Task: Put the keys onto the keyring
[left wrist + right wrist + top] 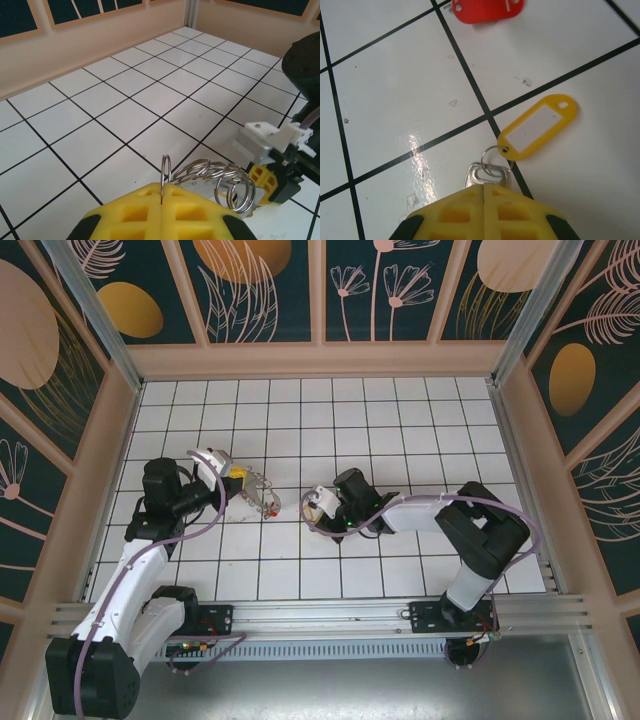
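Note:
My left gripper [162, 192] is shut on the keyring [166, 167], a silvery split ring standing upright between the yellow fingers, with several more silvery rings [220, 172] hanging off it to the right. From above, this gripper [238, 478] holds the rings [261, 493] left of centre. My right gripper [484, 187] is shut on the head of a silvery key [474, 175] down on the floor. A small ring joins that key to a yellow tag [537, 127] lying flat on the tiles. In the top view the right gripper [316, 508] sits about one tile right of the rings.
A red tag [487, 9] lies on the tiles beyond the yellow one. The right arm's white housing [262, 142] is close by the hanging rings. White tiled floor [400, 420] extends to the back, bounded by beige walls [320, 360].

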Tool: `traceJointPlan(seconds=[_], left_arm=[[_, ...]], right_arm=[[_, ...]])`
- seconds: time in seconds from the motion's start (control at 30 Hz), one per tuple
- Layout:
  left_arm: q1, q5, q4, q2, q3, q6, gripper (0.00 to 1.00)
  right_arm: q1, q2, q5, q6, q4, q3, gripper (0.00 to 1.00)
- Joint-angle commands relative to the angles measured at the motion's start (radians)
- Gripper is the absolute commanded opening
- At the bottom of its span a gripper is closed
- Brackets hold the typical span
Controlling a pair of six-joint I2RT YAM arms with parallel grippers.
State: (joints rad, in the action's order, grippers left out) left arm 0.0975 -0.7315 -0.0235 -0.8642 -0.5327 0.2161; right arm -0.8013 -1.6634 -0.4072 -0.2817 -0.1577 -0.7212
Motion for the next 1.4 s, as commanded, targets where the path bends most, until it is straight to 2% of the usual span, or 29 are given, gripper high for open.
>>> traceJointPlan(seconds=[0.0, 0.1, 0.17, 0.23, 0.27, 0.37, 0.47, 0.53, 0.67, 0.9, 1.13, 1.37], left_arm=[[0.005, -0.008, -0.018, 0.02, -0.001, 0.015, 0.0], [0.005, -0.004, -0.021, 0.025, 0.004, 0.01, 0.0], [0.005, -0.004, -0.021, 0.028, 0.007, 0.009, 0.0], [0.005, -0.002, -0.021, 0.031, 0.008, 0.009, 0.0], [0.005, 0.0, -0.02, 0.034, 0.008, 0.008, 0.0], [0.005, 0.01, -0.015, 0.034, 0.009, 0.009, 0.0], [0.004, 0.036, -0.004, 0.034, 0.001, 0.002, 0.0], [0.004, 0.04, 0.011, 0.034, -0.007, 0.008, 0.0], [0.004, 0.048, 0.041, 0.03, -0.021, 0.02, 0.0], [0.004, 0.068, 0.082, 0.03, -0.035, 0.045, 0.0], [0.002, 0.068, 0.097, 0.03, -0.038, 0.052, 0.0], [0.002, 0.069, 0.105, 0.024, -0.055, 0.057, 0.0]], right_arm=[[0.017, 0.052, -0.035, -0.02, -0.042, 0.029, 0.0], [0.019, 0.055, -0.02, -0.01, -0.041, 0.035, 0.01], [0.019, 0.054, 0.005, 0.024, -0.05, 0.031, 0.28], [0.011, 0.051, 0.04, 0.054, -0.06, 0.025, 0.34], [-0.002, 0.047, 0.102, 0.091, -0.067, 0.017, 0.37], [-0.042, 0.007, 0.246, 0.229, -0.037, -0.046, 0.37], [-0.08, -0.045, 0.356, 0.412, 0.088, -0.15, 0.35], [-0.107, -0.077, 0.375, 0.481, 0.182, -0.213, 0.33], [-0.186, -0.109, 0.418, 0.522, 0.268, -0.254, 0.33], [-0.215, -0.195, 0.525, 0.733, 0.582, -0.471, 0.36], [-0.236, -0.299, 0.543, 0.776, 0.707, -0.583, 0.34], [-0.263, -0.307, 0.581, 0.796, 0.776, -0.61, 0.35]])
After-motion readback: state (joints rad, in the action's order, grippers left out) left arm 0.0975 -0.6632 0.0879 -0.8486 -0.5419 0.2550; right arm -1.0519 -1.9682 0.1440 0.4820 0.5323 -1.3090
